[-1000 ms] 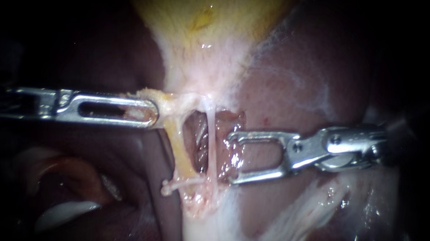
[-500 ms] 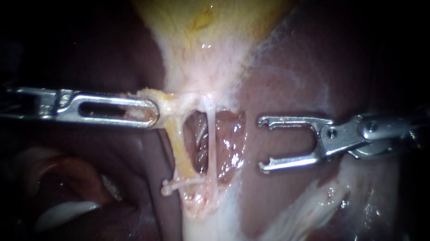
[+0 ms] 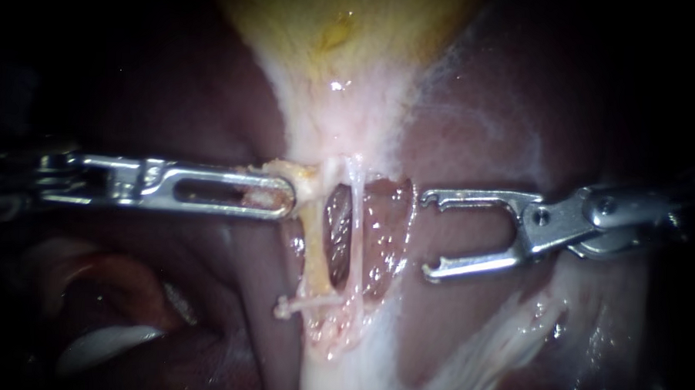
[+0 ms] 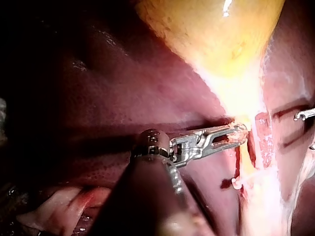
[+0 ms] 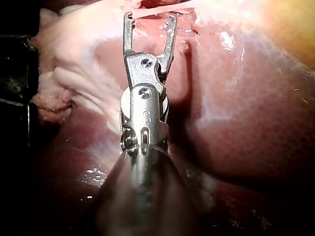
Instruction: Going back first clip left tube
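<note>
Liver [image 3: 482, 107], dark maroon and wet, beneath everything; above it a rounded yellow gallbladder [image 3: 345, 33], narrowing downward to a pale neck. Slender steel left instrument [image 3: 289, 198] entering level from the left, its slotted pincer clamped together on a ragged yellowish tissue lump [image 3: 300, 172] just beside that neck. Hanging from the lump, the left tube [image 3: 313, 252]: a thick yellowish cord running down to a small pale stub. Alongside, a thin whitish right tube [image 3: 354, 234], parted from the first by a dark window onto the liver. Steel right instrument [image 3: 429, 235] reaching in from the right, its hooked pincer spread wide and gripping nothing, tips near the right tube yet apart from it, well clear of the left tube. From the right arm's camera, the same spread pincer just short of a pale strand ahead. From the left arm's camera, the clamped pincer with the lump at its tip and the gallbladder beyond.
</note>
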Robot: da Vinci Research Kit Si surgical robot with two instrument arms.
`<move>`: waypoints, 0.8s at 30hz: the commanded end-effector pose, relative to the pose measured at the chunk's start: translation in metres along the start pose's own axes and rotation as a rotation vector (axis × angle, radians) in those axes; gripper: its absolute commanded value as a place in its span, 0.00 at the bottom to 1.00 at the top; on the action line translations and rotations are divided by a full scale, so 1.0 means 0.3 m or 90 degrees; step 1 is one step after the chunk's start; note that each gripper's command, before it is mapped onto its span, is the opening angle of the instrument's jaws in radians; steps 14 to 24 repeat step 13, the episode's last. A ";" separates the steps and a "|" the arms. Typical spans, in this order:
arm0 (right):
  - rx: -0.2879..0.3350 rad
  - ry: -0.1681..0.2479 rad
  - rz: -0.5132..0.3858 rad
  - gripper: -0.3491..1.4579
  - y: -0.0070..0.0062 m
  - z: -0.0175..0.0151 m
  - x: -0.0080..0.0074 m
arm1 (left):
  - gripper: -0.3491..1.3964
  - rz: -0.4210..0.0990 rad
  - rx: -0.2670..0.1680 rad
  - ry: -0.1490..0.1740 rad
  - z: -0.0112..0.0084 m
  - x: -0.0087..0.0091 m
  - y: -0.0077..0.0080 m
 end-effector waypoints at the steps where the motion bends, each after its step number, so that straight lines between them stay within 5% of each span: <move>1: 0.000 0.000 0.000 0.47 0.0000 0.000 0.0000 | 0.00 -0.001 0.000 0.002 0.0011 0.0002 0.0002; 24: 0.000 0.000 -0.002 0.47 0.0002 0.000 0.0012 | 0.00 -0.003 -0.001 0.009 0.0044 0.0012 0.0017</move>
